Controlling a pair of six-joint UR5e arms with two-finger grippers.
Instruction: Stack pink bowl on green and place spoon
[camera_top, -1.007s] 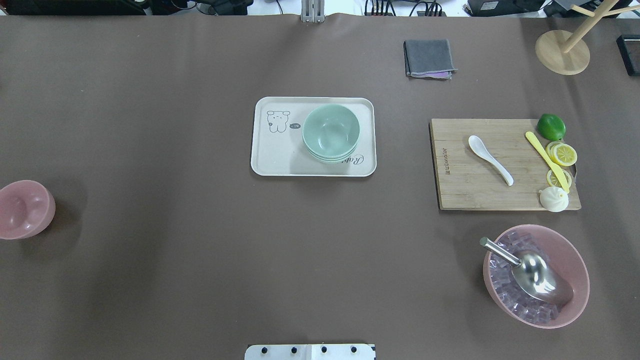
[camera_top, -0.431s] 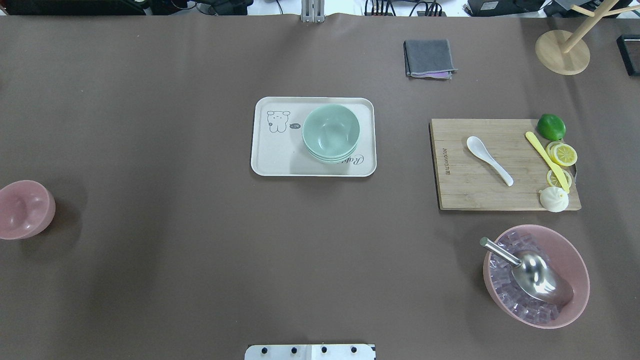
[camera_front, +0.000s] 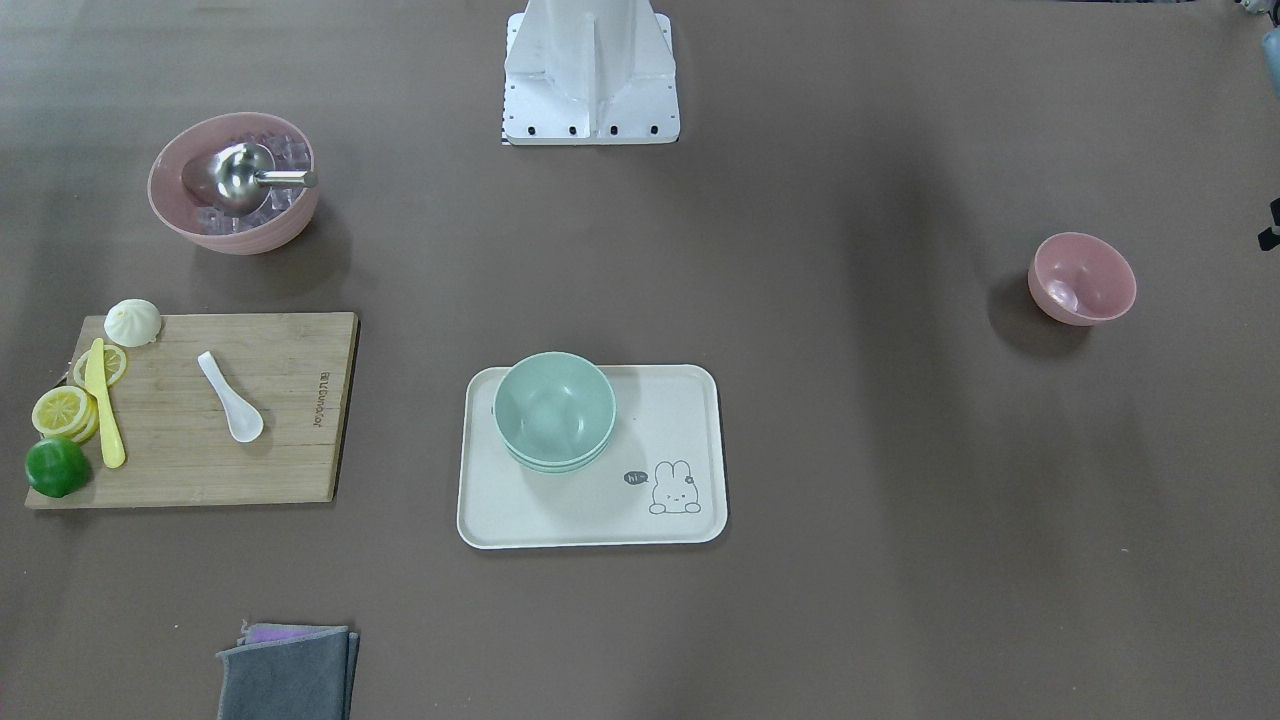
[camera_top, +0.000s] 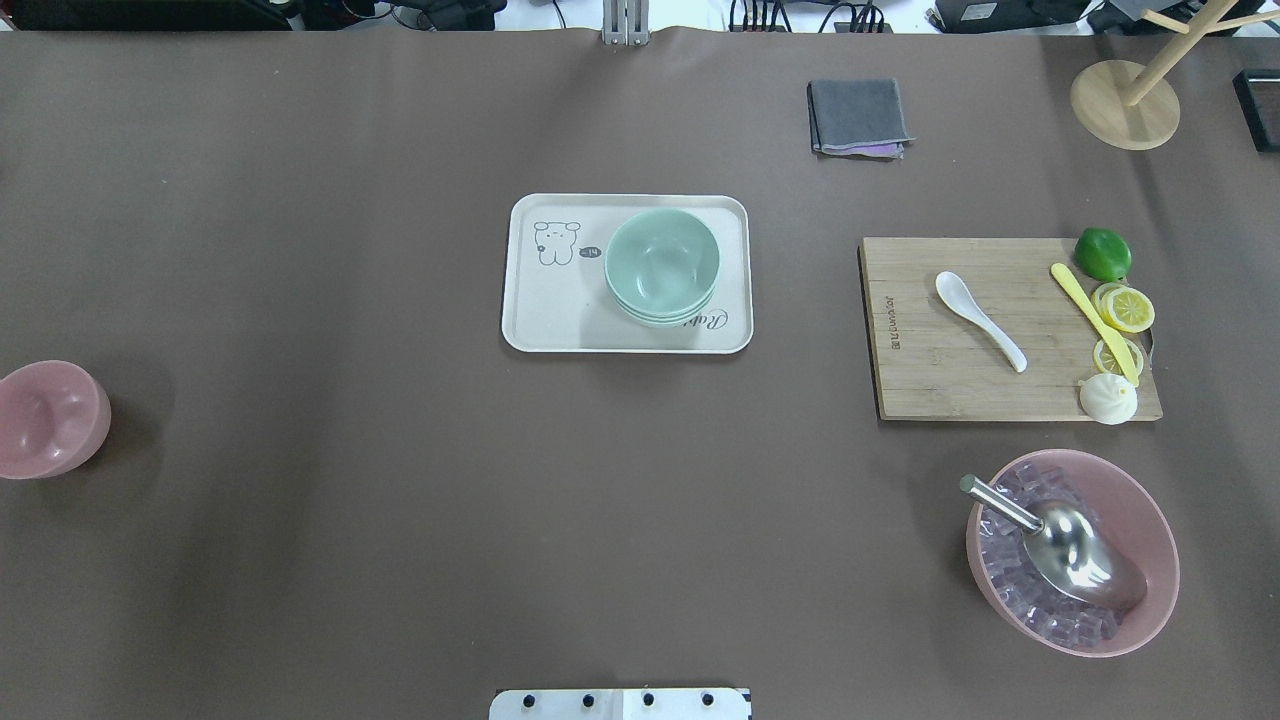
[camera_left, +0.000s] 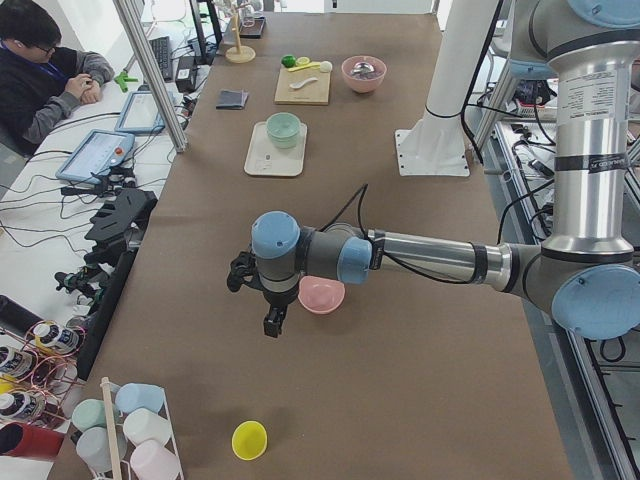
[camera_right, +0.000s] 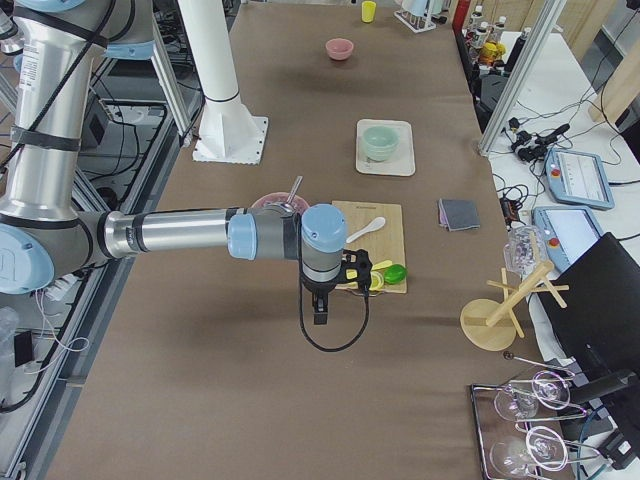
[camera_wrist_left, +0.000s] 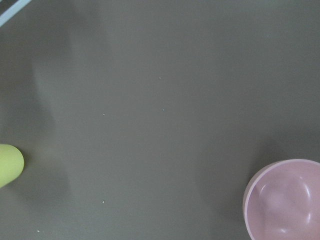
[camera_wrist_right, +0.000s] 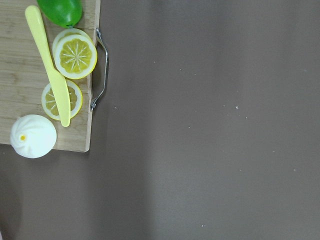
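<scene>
Tray (camera_front: 700, 400): a small dark speech bubble (camera_front: 636, 478) beside the rabbit drawing (camera_front: 676, 490) read "hi". A cursive word (camera_top: 718, 320) near one long edge began "Ra"; the green bowls (camera_top: 661, 263) hid the rest. Cutting board (camera_top: 950, 390): a line of burned-in lettering (camera_top: 893, 322) ran along one short side, too small to read.

Left arm (camera_left: 430, 258) and right arm (camera_right: 170, 232) are silver with pale blue joint caps; left gripper (camera_left: 272, 326) and right gripper (camera_right: 320, 316) are black.
</scene>
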